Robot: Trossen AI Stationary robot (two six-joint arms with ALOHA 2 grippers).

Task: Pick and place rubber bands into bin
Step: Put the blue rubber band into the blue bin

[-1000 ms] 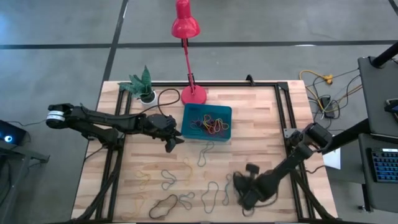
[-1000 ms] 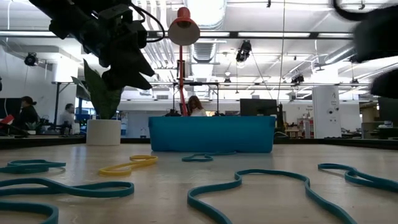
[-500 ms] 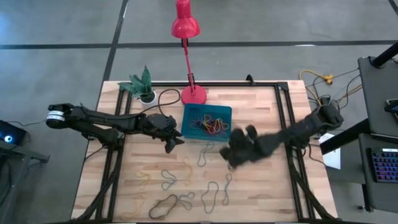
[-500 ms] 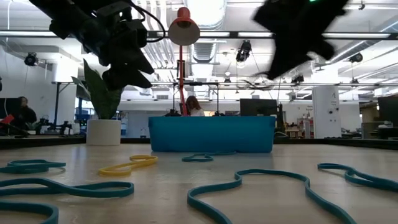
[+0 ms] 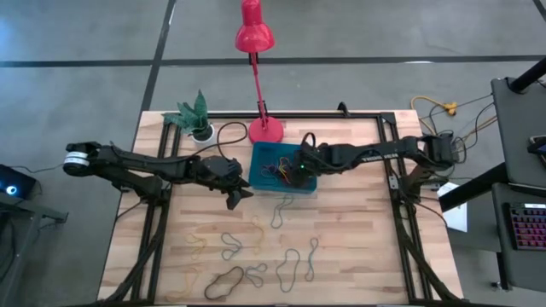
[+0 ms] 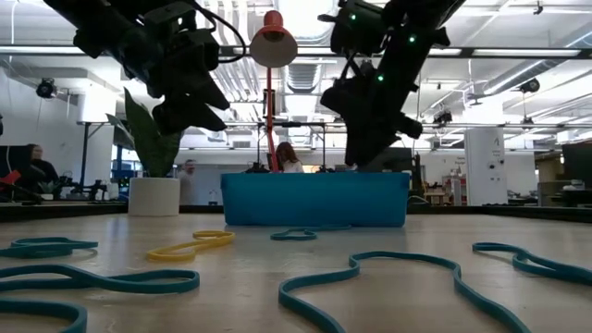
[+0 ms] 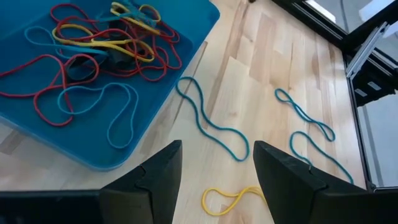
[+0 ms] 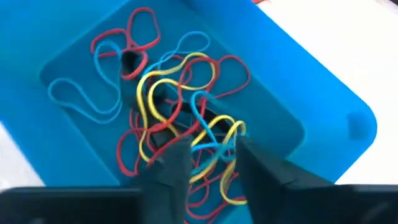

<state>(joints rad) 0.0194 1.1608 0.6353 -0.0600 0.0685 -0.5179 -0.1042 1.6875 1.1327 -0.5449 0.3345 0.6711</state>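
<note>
Loose rubber bands (image 5: 256, 256) lie scattered on the near part of the wooden table (image 5: 358, 230). Farther back, the left gripper (image 5: 236, 194) hovers just beside the bin (image 5: 309, 153), its fingers spread with nothing between them. The right gripper (image 5: 294, 173) hangs over the bin's tangle of bands, fingers parted around a blue and yellow strand (image 8: 211, 140).

My table (image 5: 358, 230) is pale wood planks in a black frame, standing on a grey floor (image 5: 85, 51) crossed by dark seams. A red lamp (image 5: 254, 34) rises from the far edge, with a potted plant (image 5: 194, 115) at the far left corner. Yellow cables (image 5: 444, 111) lie off the right edge. Behind, an open hall has ceiling lights (image 6: 305, 14), white ducts and a seated person (image 6: 37, 166).
</note>
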